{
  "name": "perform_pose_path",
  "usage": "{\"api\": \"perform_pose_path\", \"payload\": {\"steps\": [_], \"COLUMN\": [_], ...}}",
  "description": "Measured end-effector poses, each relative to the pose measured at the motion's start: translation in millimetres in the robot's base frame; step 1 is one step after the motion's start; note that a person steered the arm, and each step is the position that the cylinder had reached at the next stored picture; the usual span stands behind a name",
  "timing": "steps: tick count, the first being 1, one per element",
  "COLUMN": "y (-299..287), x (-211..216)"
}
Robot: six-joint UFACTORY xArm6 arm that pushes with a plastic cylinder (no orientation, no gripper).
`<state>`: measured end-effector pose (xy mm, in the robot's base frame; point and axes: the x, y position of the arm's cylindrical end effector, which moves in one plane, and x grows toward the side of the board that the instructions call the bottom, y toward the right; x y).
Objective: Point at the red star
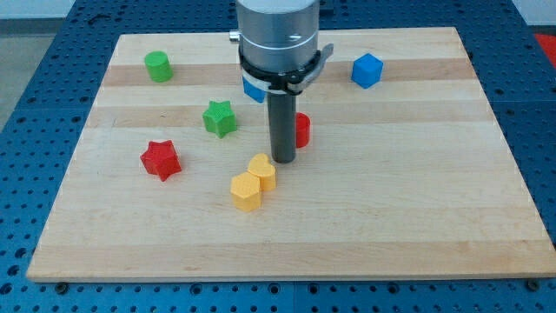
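The red star (161, 160) lies on the wooden board (391, 217) at the view's left. My tip (284, 161) touches down near the board's middle, well to the right of the red star. A yellow block (262, 171) sits just below and left of my tip, with a second yellow block (246, 191) touching it. A red block (302, 130) is partly hidden behind the rod. A green star (220, 117) lies between the red star and the rod, higher in the view.
A green cylinder (157, 66) stands at the board's top left. A blue cube (367, 70) sits at the top right. Another blue block (254, 89) shows partly under the arm's body. The board rests on a blue perforated table (35, 61).
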<state>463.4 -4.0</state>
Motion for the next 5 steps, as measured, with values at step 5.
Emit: {"api": "perform_pose_path", "payload": {"steps": [5], "y": [-93], "x": [-8]}}
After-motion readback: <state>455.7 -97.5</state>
